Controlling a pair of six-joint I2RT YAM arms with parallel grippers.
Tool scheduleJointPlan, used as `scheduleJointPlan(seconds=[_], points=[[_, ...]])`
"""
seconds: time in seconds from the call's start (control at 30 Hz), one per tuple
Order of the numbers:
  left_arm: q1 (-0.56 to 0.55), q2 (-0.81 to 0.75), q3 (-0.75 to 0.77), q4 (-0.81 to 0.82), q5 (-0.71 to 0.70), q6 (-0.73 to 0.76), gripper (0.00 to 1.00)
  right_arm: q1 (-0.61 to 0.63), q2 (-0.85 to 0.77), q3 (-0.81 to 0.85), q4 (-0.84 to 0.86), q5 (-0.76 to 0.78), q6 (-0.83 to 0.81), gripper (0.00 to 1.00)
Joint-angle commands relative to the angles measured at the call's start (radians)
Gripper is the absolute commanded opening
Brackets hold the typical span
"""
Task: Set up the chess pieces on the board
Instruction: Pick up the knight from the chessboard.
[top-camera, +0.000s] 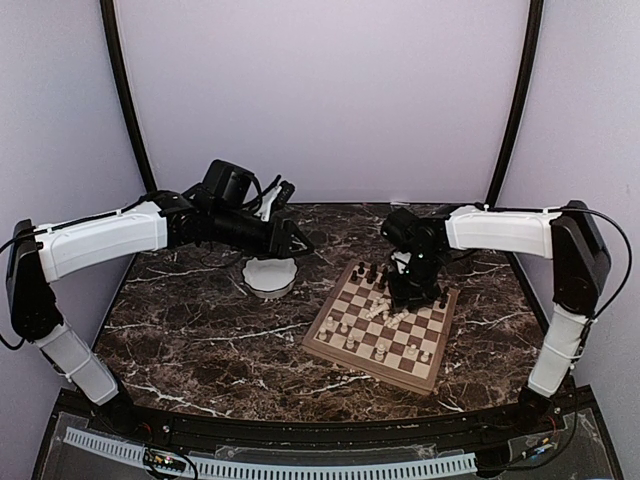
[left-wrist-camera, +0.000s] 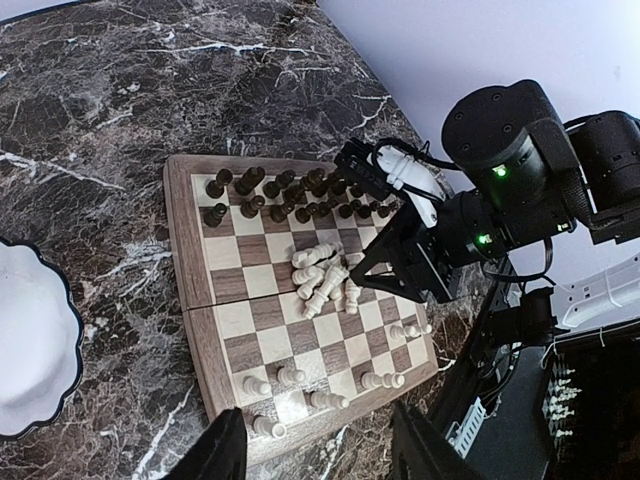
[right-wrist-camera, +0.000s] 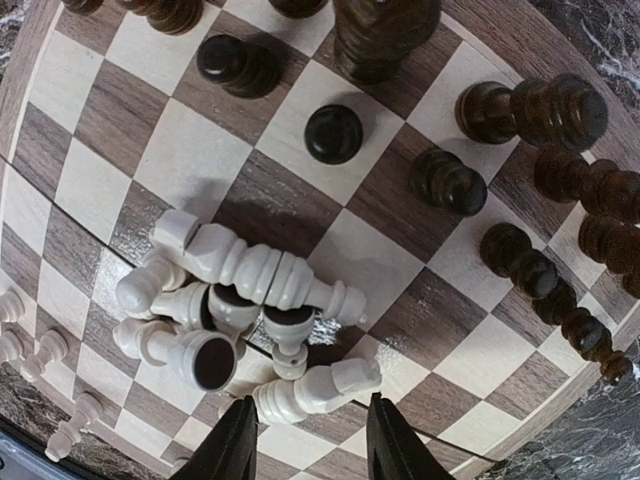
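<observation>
A: Now, from above, we have the right gripper (top-camera: 412, 296) low over the middle of the board (top-camera: 360, 366), and the left gripper (top-camera: 296, 240) well off the board's left side, hovering near the bowl (top-camera: 270, 278).

B: Left wrist next: our jaws there stand apart, holding nothing. Some pale chess pieces (left-wrist-camera: 322, 280) lie toppled in a heap mid-board; the dark chess pieces (left-wrist-camera: 285, 195) stand crowded along one board edge.

A: Right wrist: jaws parted and empty, poised just above that heap. We'd worry here, since the pale ones touch and overlap.

B: Agreed. Closing could catch two at once, or squirt one rolling off the board. And a careless lift might clip the dark ranks close by.
</observation>
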Motion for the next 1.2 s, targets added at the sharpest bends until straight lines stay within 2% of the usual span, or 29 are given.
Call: scheduleJointPlan(seconds=[0.0, 0.47, 0.67, 0.9, 1.17], points=[[0.008, -0.002, 0.026, -0.013, 0.015, 0.006, 0.51, -0.003, 0.033, -0.007, 0.034, -0.006, 0.019, 0.39], [0.008, 0.012, 0.023, -0.003, 0.023, 0.013, 0.51, 0.034, 0.058, -0.005, -0.028, 0.022, -0.03, 0.42], [0.008, 0.021, 0.019, 0.013, 0.03, 0.005, 0.51, 0.075, 0.033, 0.002, -0.047, 0.089, -0.042, 0.48], [0.008, 0.033, 0.022, 0.024, 0.041, -0.002, 0.52, 0.123, 0.008, 0.058, -0.104, 0.178, -0.04, 0.5], [0.008, 0.041, 0.02, 0.035, 0.052, -0.009, 0.51, 0.152, -0.01, 0.003, -0.101, 0.179, 0.002, 0.54]])
